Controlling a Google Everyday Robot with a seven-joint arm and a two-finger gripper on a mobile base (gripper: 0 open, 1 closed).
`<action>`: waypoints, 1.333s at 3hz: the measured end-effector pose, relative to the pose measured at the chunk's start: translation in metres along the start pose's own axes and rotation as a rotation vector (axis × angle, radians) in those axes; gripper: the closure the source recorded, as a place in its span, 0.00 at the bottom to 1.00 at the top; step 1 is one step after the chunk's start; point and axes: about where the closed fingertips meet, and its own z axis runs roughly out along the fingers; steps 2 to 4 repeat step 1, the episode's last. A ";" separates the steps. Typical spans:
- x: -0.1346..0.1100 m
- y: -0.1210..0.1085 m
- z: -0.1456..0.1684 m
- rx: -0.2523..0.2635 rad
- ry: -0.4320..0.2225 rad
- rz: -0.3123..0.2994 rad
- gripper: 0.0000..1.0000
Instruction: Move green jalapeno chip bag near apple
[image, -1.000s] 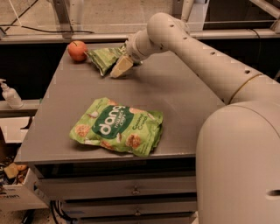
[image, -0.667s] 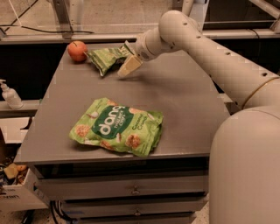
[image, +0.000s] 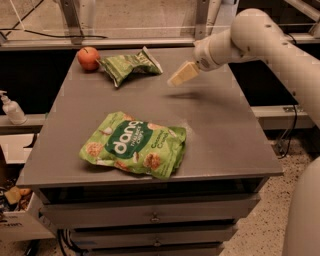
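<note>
Camera view: gripper (image: 181, 74), grip unclear, has pulled away from the green jalapeno chip bag (image: 131, 65) beside the apple (image: 88, 58).

Smooth gripper (image: 181, 75) hovers over matt table (image: 220, 130); green jalapeno chip bag (image: 131, 66) is glossy.

The large light-green bag (image: 134, 145) at six o'clock on the counter (image: 215, 130) reads "dang", the jaws at its one o'clock.

High front view, hand (image: 179, 76) over table (image: 220, 125)
</note>
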 end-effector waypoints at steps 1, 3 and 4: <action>0.007 -0.004 -0.007 0.007 0.002 0.013 0.00; 0.007 -0.004 -0.007 0.007 0.002 0.013 0.00; 0.007 -0.004 -0.007 0.007 0.002 0.013 0.00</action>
